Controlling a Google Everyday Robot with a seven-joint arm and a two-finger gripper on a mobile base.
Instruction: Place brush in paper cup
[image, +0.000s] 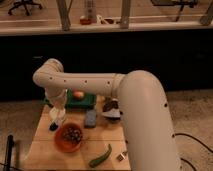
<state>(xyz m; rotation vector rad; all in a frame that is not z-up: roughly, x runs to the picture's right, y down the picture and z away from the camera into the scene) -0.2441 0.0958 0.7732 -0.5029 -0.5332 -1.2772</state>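
My gripper (56, 114) hangs from the white arm over the left side of the wooden table (45, 152), just left of the orange bowl (69, 138). A small white shape right at the gripper may be the paper cup (56, 120); I cannot separate it from the gripper. A small dark bit (52, 127) shows just below it, possibly the brush's bristle head. The brush's white handle cannot be made out.
A green tray (86, 102) with an orange fruit (78, 94) stands at the back. A grey-blue sponge (90, 118) lies mid-table, with a dark bowl (111, 108) to its right. A green vegetable (101, 156) and a small metal fork (121, 156) lie at the front. My arm covers the right side.
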